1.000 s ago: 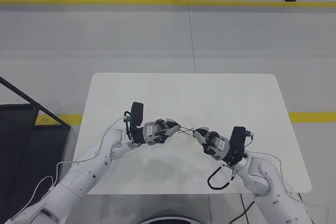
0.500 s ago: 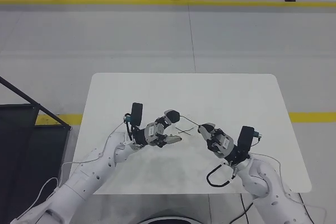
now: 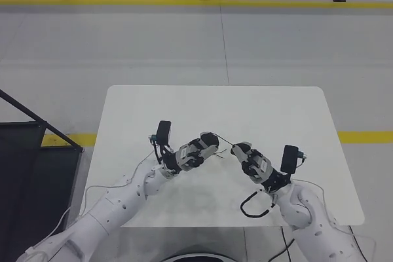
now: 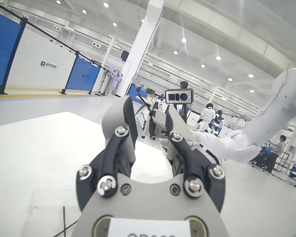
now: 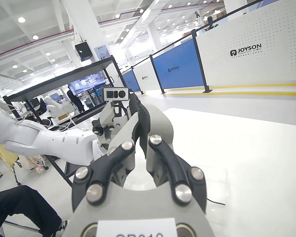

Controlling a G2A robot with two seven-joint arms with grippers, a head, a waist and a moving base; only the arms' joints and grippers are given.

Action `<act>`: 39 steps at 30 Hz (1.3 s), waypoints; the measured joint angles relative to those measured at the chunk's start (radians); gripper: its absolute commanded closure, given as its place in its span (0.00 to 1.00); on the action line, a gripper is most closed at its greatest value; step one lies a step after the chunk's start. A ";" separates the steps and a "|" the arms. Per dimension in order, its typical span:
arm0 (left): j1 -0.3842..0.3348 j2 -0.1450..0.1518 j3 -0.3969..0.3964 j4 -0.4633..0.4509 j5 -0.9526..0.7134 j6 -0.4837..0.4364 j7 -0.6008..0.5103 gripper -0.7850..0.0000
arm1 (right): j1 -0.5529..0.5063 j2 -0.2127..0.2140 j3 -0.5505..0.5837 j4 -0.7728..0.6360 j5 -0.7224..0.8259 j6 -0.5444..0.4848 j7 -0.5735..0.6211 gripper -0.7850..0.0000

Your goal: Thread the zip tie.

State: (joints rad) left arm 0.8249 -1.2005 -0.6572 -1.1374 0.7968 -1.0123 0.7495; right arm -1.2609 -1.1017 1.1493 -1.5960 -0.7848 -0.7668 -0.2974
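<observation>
Hanging over the near half of the white table (image 3: 281,111), the two grippers face each other almost tip to tip, close to the table's middle line.

The zip tie (image 3: 223,140) is a thin black strand stretched in the air between them. One end sits at the tip of the right gripper (image 3: 237,150). From there the strand runs across and slightly away from the robot to the far finger of the left gripper (image 3: 211,145). It is too fine to tell whether it touches that finger or only passes just beside it.

In the right wrist view the right gripper's fingers (image 5: 141,120) are pressed together with no gap between the ribbed pads. The strand itself is too thin to make out between them, but the top view shows it starting exactly at those closed tips, so the gripper appears to be pinching that end.

In the left wrist view the left gripper's fingers (image 4: 127,115) stand clearly apart, with bare table showing in the gap and nothing gripped between the pads. The right gripper shows straight ahead through that gap.

A thin dark line (image 4: 64,217) lies on the tabletop under the left gripper; whether it is a strand or a shadow cannot be told.

Beyond the table is pale grey floor, with a yellow floor stripe (image 3: 373,137) running behind it on either side. A black frame (image 3: 16,108) stands off the table's left edge.
</observation>
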 measured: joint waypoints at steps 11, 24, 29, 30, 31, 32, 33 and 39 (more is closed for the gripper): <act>-0.043 -0.016 0.065 0.036 -0.027 0.000 0.036 0.69 | 0.012 -0.010 -0.002 0.023 0.021 -0.037 0.020 1.00; -0.057 -0.031 0.079 0.058 -0.028 0.000 0.058 0.76 | 0.014 -0.022 -0.008 0.027 0.020 -0.041 0.029 1.00; -0.062 -0.033 0.087 0.060 -0.032 0.000 0.058 0.78 | 0.018 -0.027 -0.011 0.030 0.022 -0.037 0.034 1.00; -0.062 -0.034 0.089 0.061 -0.033 0.000 0.058 0.79 | 0.019 -0.029 -0.011 0.031 0.022 -0.035 0.035 1.00; -0.063 -0.034 0.090 0.061 -0.034 0.000 0.058 0.80 | 0.020 -0.029 -0.011 0.032 0.021 -0.034 0.035 1.00; -0.064 -0.034 0.091 0.062 -0.035 0.000 0.058 0.80 | 0.020 -0.030 -0.011 0.032 0.021 -0.033 0.036 1.00; -0.065 -0.034 0.092 0.062 -0.035 0.000 0.058 0.80 | 0.020 -0.031 -0.010 0.032 0.021 -0.032 0.037 1.00; -0.067 -0.034 0.090 0.065 -0.038 0.000 0.058 0.80 | 0.017 -0.035 -0.006 0.031 0.021 -0.028 0.042 1.00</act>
State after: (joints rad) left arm 0.7577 -1.2342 -0.5669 -1.0725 0.7592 -1.0123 0.8077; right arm -1.2436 -1.1370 1.1431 -1.5648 -0.7641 -0.7949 -0.2555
